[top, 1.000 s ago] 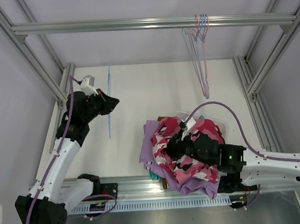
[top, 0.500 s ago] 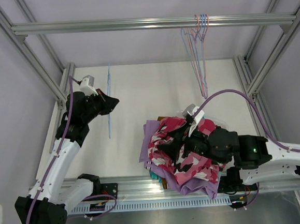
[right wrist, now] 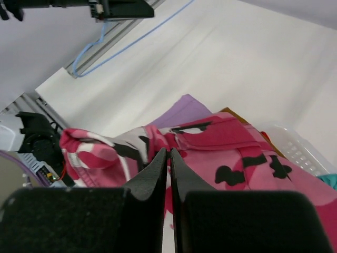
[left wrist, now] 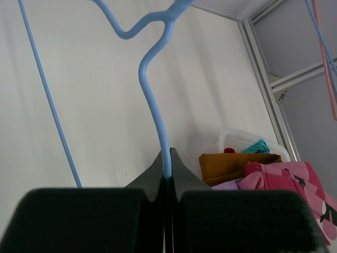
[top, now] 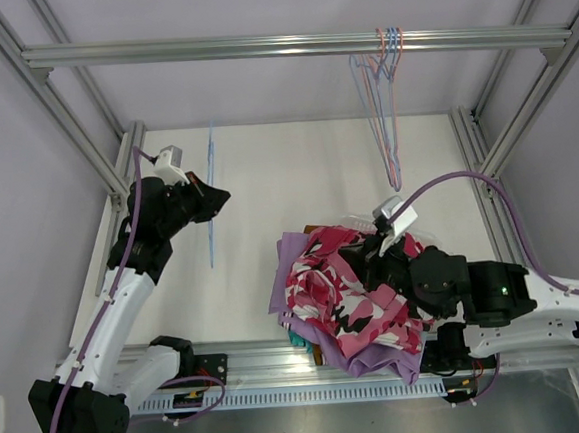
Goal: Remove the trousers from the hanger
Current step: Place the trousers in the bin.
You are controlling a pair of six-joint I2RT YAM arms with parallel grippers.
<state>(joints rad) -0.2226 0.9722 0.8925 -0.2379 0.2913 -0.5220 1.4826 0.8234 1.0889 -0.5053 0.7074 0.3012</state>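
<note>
A bare blue hanger [top: 210, 198] [left wrist: 152, 100] hangs over the table at the left, and my left gripper [top: 222, 196] [left wrist: 166, 158] is shut on its wire stem. The camouflage trousers [top: 336, 293] [right wrist: 237, 153] lie crumpled on top of a pile at the near right, over lilac trousers [top: 287, 252] [right wrist: 184, 108]. Rust-brown trousers [left wrist: 231, 163], teal trousers [left wrist: 258, 146] and a bit of red trousers [left wrist: 229, 150] show beneath. My right gripper [top: 372, 273] [right wrist: 168, 153] hovers just above the camouflage cloth, shut, with nothing seen between its fingers.
A white plastic basket [left wrist: 237, 138] [right wrist: 297, 150] sits under the back of the pile. Several bare hangers [top: 386, 109] hang from the overhead rail [top: 256, 47] at the back right. Aluminium frame posts stand along both sides of the table.
The right arm has pulled up and rightwards off the pile; its jaws opened and then shut again. The camouflage trousers settled on the pile. The left arm and the hanger have not moved.
</note>
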